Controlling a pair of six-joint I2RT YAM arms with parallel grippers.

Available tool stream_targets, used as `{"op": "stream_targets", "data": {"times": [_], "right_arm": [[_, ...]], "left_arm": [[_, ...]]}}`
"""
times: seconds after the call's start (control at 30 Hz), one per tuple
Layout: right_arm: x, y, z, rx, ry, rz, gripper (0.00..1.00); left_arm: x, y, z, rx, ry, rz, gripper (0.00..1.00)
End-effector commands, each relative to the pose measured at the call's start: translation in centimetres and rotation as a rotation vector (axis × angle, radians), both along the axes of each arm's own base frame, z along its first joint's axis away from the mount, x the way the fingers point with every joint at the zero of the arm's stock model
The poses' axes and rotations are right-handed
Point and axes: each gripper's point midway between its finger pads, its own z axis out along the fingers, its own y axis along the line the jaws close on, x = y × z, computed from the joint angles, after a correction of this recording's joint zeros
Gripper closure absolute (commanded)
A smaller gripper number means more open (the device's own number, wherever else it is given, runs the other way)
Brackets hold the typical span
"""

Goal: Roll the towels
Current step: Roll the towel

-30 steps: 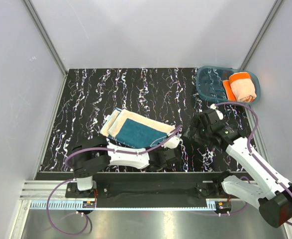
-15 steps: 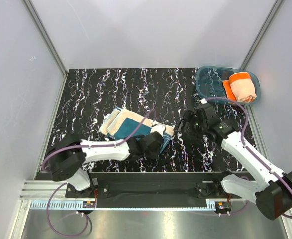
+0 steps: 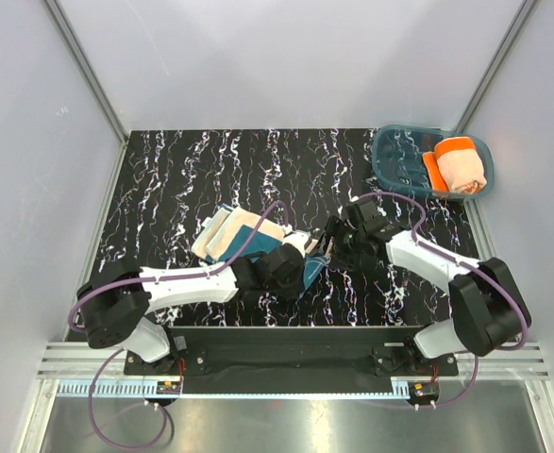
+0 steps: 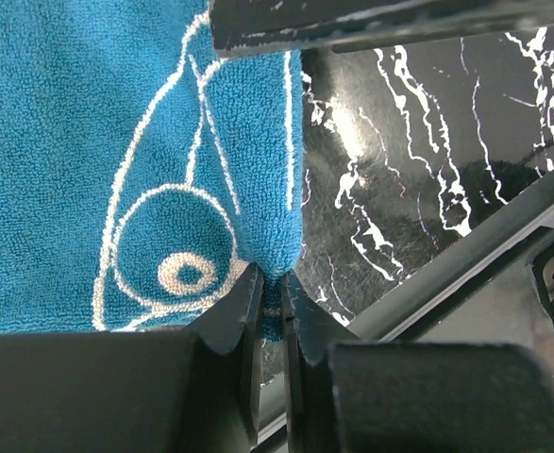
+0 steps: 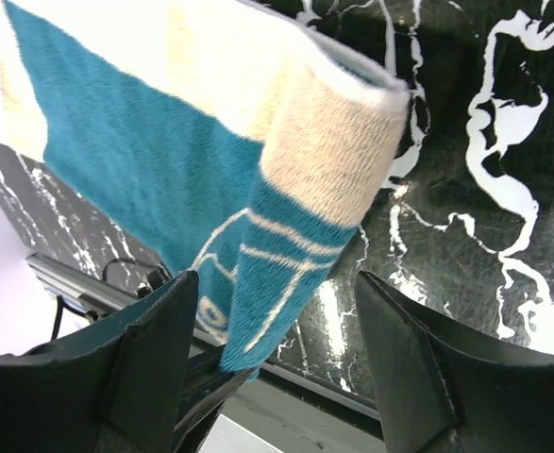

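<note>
The dark teal towel (image 3: pixel 243 238) lies at the table's middle with its cream back showing, and its near right corner is lifted. My left gripper (image 3: pixel 302 265) is shut on that corner; in the left wrist view the teal towel (image 4: pixel 116 160) hangs with its edge pinched in the left gripper (image 4: pixel 272 294). My right gripper (image 3: pixel 327 243) stands open at the folded right end. In the right wrist view that fold of the teal towel (image 5: pixel 300 226) hangs between the right gripper's (image 5: pixel 277 316) jaws, touching neither. The orange towel (image 3: pixel 463 165) lies rolled in the tray.
A translucent blue tray (image 3: pixel 399 156) stands at the back right corner of the black marbled table (image 3: pixel 182 179). Grey walls close the left, back and right sides. A metal rail (image 4: pixel 465 255) runs along the table's near edge, close under both grippers.
My left gripper has risen almost straight up, carrying the teal towel's near corner up. My right arm has moved left to the towel's end, and its jaws have narrowed.
</note>
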Motion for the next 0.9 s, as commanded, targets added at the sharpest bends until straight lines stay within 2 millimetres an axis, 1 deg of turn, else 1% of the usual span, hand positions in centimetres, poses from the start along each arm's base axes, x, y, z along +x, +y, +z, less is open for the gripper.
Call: {"op": "stream_targets", "data": {"times": [0.0, 0.1, 0.2, 0.27, 0.3, 0.33, 0.37, 0.4, 0.5, 0.53, 0.57, 0.6, 0.7, 0.73, 0.77, 0.83, 0.87], "right_arm": [[1.0, 0.5, 0.1, 0.019, -0.031, 0.008, 0.26], [1.1, 0.1, -0.4, -0.002, -0.028, -0.007, 0.26], [1.3, 0.2, -1.0, -0.004, -0.024, -0.011, 0.27], [1.7, 0.4, -1.4, -0.002, -0.03, -0.013, 0.31], [1.8, 0.4, -2.0, -0.009, -0.02, -0.011, 0.38], [2.2, 0.6, -2.0, -0.008, -0.025, -0.009, 0.42], [2.3, 0.6, -2.7, -0.024, -0.012, -0.006, 0.5], [2.5, 0.6, -2.9, -0.029, -0.007, -0.008, 0.61], [3.0, 0.7, -3.2, -0.046, -0.002, -0.002, 0.77], [2.9, 0.5, -3.4, -0.06, 0.008, -0.001, 0.86], [3.4, 0.4, -3.3, -0.076, -0.002, -0.004, 0.91], [3.4, 0.2, -3.4, -0.092, -0.001, -0.008, 0.93], [3.9, -0.9, -3.2, -0.156, -0.008, -0.021, 0.89], [3.6, -1.4, -3.2, -0.181, 0.006, -0.022, 0.87], [4.2, -1.9, -2.9, -0.211, -0.013, -0.03, 0.79], [4.5, -2.7, -2.4, -0.264, -0.009, -0.038, 0.7], [4.9, -3.5, -2.4, -0.307, -0.022, -0.045, 0.62]], "left_arm": [[0.4, -0.6, 2.2, -0.083, -0.02, 0.006, 1.0], [0.6, -0.3, 2.4, -0.088, -0.022, 0.012, 1.0], [0.7, -0.1, 2.6, -0.101, -0.021, 0.015, 1.0], [0.8, -0.1, 3.1, -0.115, -0.027, 0.019, 1.0], [0.8, 0.0, 3.1, -0.116, -0.025, 0.021, 1.0], [0.8, 0.2, 3.2, -0.118, -0.025, 0.022, 1.0], [0.9, 0.3, 3.2, -0.119, -0.026, 0.024, 1.0], [0.9, 0.4, 3.2, -0.119, -0.026, 0.026, 1.0], [0.9, 0.6, 3.3, -0.123, -0.026, 0.03, 1.0], [0.9, 0.8, 3.2, -0.121, -0.025, 0.032, 1.0], [0.8, 1.0, 3.1, -0.117, -0.023, 0.033, 1.0], [0.9, 1.1, 3.0, -0.115, -0.022, 0.035, 1.0], [0.8, 1.4, 2.8, -0.117, -0.016, 0.041, 1.0], [0.7, 1.4, 2.9, -0.121, -0.017, 0.042, 1.0], [0.6, 1.6, 2.7, -0.123, -0.011, 0.048, 1.0], [0.5, 1.8, 2.7, -0.135, -0.006, 0.05, 1.0], [0.4, 1.9, 2.5, -0.143, 0.0, 0.06, 1.0]]}}
